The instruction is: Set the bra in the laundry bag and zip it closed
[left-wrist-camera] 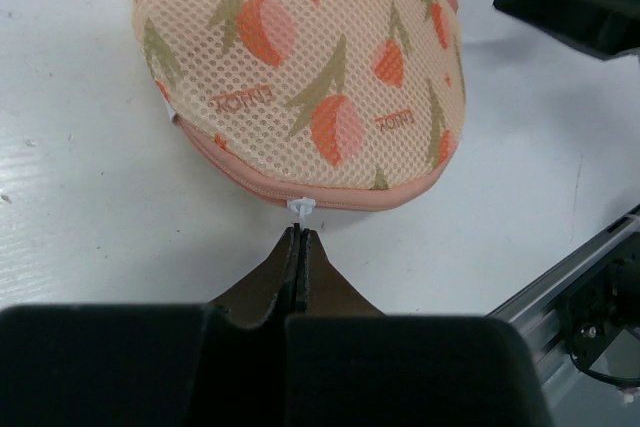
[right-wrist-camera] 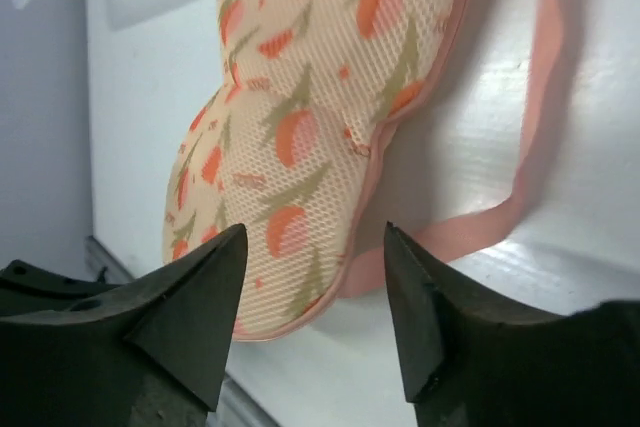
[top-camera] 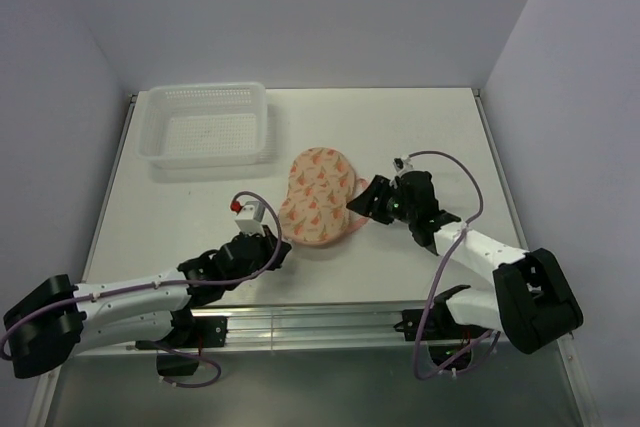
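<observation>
Though hidden overhead, zipper pull [left-wrist-camera: 300, 207] (white) at pinched left gripper [left-wrist-camera: 298, 237]

Walls: plain pale lavender-grey walls [top-camera: 300, 7] boxing in three sides | Table: flat white table [top-camera: 420, 127], evenly lit, soft shadows only | Near edge: silver aluminium rail [top-camera: 320, 325] | Below: dull grey metal surface [top-camera: 330, 397]
</observation>
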Robot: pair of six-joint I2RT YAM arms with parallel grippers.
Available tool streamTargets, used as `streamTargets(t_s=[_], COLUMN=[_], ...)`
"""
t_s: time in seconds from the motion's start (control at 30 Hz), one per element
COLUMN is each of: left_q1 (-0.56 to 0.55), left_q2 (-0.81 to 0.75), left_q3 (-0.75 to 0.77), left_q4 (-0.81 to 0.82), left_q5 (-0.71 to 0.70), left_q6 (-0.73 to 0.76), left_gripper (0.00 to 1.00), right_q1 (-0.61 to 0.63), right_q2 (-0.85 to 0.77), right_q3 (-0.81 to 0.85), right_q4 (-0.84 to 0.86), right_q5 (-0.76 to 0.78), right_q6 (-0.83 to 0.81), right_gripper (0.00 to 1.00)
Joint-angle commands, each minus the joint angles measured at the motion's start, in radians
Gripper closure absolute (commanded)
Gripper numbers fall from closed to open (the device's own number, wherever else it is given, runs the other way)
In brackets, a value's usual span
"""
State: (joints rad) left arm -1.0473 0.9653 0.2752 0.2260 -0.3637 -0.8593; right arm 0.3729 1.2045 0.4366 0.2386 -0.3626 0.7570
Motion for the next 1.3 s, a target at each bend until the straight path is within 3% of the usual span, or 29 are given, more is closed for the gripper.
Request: streamTargets(t_s=[0.0, 0.07, 0.33, 0.47, 0.67, 0.8, 0.83, 0.9, 0.93, 1.0, 1.27], left_q1=[0.004, 0.003, -0.029, -0.054, -0.066, -0.066, -0.066, -0.066, -0.066, -0.063, 0.036], left_q2=[0.029, 0.093, 0.289, 0.332, 0.348, 0.323, 0.319, 0.300, 0.293, 0.271, 0.165], left_q3=[0.002, 0.028, 0.127, 0.150, 0.163, 0.159, 0.156, 0.151, 0.150, 0.144, 0.104], left_q4=[0.047, 0.120, 0.256, 0.276, 0.266, 0.237, 0.227, 0.193, 0.179, 0.133, -0.008], left_q5=[0.037, 0.071, 0.124, 0.129, 0.140, 0.128, 0.124, 0.102, 0.092, 0.054, -0.020], left_q6=[-0.009, -0.014, 0.006, -0.001, 0.006, 0.014, 0.017, 0.029, 0.034, 0.051, 0.098], left_gripper=[1.00, 1.00, 1.00, 1.00, 1.00, 1.00, 1.00, 1.00, 1.00, 1.00, 1.00], right_q1=[0.018, 0.058, 0.248, 0.305, 0.319, 0.314, 0.308, 0.304, 0.293, 0.282, 0.190], right_q2=[-0.037, -0.095, -0.221, -0.166, -0.063, -0.025, -0.010, -0.002, -0.003, -0.017, -0.121], right_q3=[0.048, 0.007, -0.200, -0.177, -0.147, -0.108, -0.105, -0.107, -0.108, -0.117, -0.162], right_q4=[-0.041, -0.030, 0.116, 0.157, 0.248, 0.243, 0.245, 0.245, 0.243, 0.226, 0.114], right_q5=[0.079, 0.100, 0.137, 0.126, 0.157, 0.217, 0.221, 0.240, 0.241, 0.243, 0.220], right_q6=[-0.048, -0.019, 0.220, 0.246, 0.255, 0.239, 0.235, 0.231, 0.229, 0.216, 0.136], right_gripper=[0.33, 0.22, 0.19, 0.14, 0.16, 0.38, 0.58, 0.87, 0.92, 1.00, 1.00])
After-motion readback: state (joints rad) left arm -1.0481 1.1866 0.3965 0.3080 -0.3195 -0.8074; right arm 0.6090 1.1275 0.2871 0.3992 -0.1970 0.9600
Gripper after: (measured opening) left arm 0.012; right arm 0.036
